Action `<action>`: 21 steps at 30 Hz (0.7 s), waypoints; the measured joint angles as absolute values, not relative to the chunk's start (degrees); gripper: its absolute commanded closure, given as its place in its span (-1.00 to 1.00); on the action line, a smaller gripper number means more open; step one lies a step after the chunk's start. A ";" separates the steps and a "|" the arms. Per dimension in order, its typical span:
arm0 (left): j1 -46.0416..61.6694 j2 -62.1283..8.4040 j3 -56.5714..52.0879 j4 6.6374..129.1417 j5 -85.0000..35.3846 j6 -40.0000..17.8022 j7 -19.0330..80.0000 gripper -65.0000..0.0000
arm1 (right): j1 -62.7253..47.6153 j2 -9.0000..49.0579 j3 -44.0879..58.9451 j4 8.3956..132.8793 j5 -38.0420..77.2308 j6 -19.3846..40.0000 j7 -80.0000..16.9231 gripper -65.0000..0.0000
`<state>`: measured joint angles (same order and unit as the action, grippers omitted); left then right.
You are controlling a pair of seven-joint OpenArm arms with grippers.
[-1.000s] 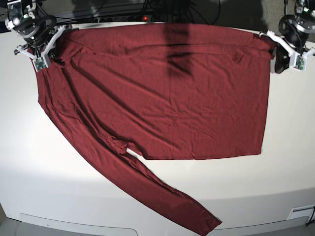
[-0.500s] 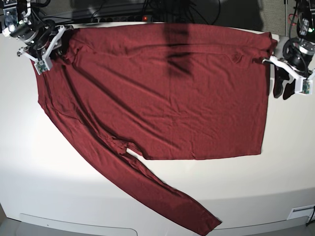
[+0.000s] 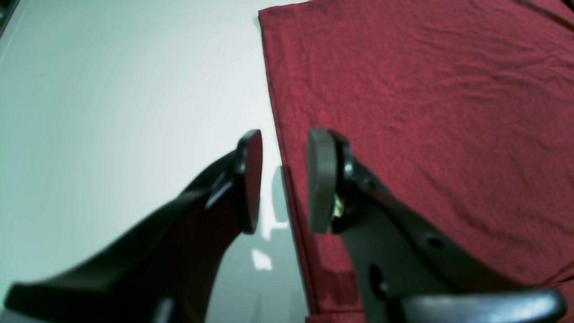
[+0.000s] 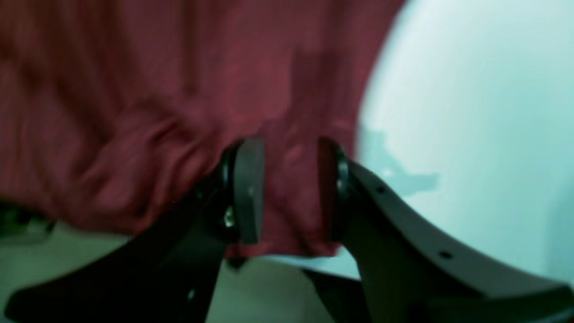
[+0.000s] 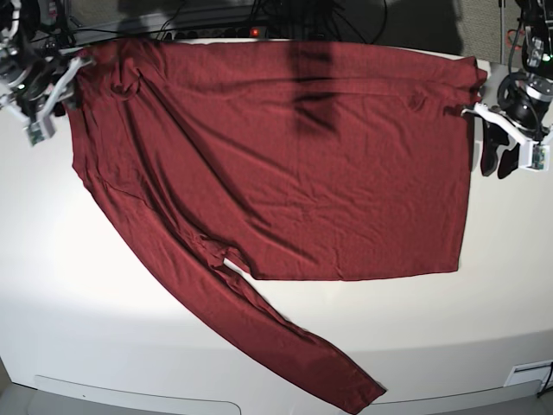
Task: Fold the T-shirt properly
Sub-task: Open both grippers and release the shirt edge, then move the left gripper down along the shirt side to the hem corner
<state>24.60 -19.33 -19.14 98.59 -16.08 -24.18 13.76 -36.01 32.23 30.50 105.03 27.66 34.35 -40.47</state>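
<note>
Pale, smooth bench. Maroon T-shirt spread flat on it, one long sleeve angled toward near edge.

Large maroon long-sleeved T-shirt of thin wrinkly knit fabric, spread flat on the table, lying sideways in base view. Body fills the upper middle; straight edge runs down the right side, bottom edge straight across the centre. One long sleeve stretches diagonally from upper left toward lower centre-right, its end near the front table edge. Small bunched folds at the upper-left corner, small pucker near the top right. Fine creases all over.
</note>
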 measured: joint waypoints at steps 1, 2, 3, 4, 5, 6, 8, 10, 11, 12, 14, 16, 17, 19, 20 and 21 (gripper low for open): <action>24.60 -19.33 -19.14 98.59 -16.12 -24.18 13.76 0.48 | -35.92 32.23 32.03 105.14 29.78 34.37 -39.79 0.35; 24.60 -19.33 -19.14 98.59 -16.10 -24.18 13.76 0.48 | -35.81 32.23 33.21 105.16 31.66 34.39 -39.18 0.35; 24.60 -19.33 -19.14 98.59 -16.12 -24.18 13.74 0.48 | -35.40 32.23 33.95 105.16 33.10 34.41 -38.79 0.35; 24.58 -19.33 -19.14 98.59 -16.12 -24.18 13.72 0.48 | -34.76 32.23 34.26 105.16 33.39 34.44 -38.54 0.35; 24.51 -19.35 -19.14 98.59 -16.12 -24.18 13.69 0.48 | -33.95 32.18 34.28 105.16 33.69 34.39 -38.59 0.35; 24.25 -19.33 -19.14 98.48 -16.12 -24.18 13.69 0.48 | -32.93 32.14 34.15 105.16 34.11 34.57 -38.65 0.35; 22.55 -19.33 -19.14 97.32 -16.14 -24.18 13.74 0.48 | -30.28 32.08 33.65 105.16 34.48 34.59 -38.46 0.35; 19.59 -19.25 -19.14 95.00 -16.34 -24.23 13.78 0.48 | -27.51 32.10 32.69 105.16 34.44 34.54 -38.70 0.35; 17.93 -19.22 -19.16 93.30 -16.99 -24.25 13.69 0.48 | -26.33 32.10 32.05 105.16 34.48 34.57 -38.87 0.35; 16.14 -19.25 -19.18 91.13 -18.09 -24.32 13.63 0.48 | -24.99 32.08 31.33 105.14 34.57 34.65 -39.33 0.35; 12.14 -19.25 -19.22 86.06 -19.03 -24.97 13.78 0.48 | -22.63 32.10 29.82 104.77 34.50 34.57 -41.06 0.35; 7.68 -19.27 -19.27 80.31 -19.33 -28.71 14.41 0.48 | -20.36 32.12 27.99 103.79 34.46 34.54 -42.83 0.35; 5.28 -19.25 -19.25 77.45 -19.35 -30.81 15.57 0.48 | -19.49 32.10 27.07 103.35 34.46 34.57 -43.83 0.35; 0.14 -19.03 -19.11 71.00 -19.25 -33.32 17.37 0.48 | -18.33 32.08 25.50 102.43 34.65 34.59 -44.10 0.35; -2.33 -18.94 -19.11 67.72 -19.40 -33.41 18.17 0.48 | -17.82 32.08 24.86 101.80 34.68 34.57 -44.05 0.35; -4.71 -19.00 -19.14 64.36 -19.42 -33.50 18.28 0.48 | -17.23 32.10 24.18 101.10 34.61 34.57 -44.07 0.35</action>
<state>-4.71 -19.00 -19.14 64.36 -19.42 -33.50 18.28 -17.23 32.10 24.18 101.10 34.61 34.57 -44.07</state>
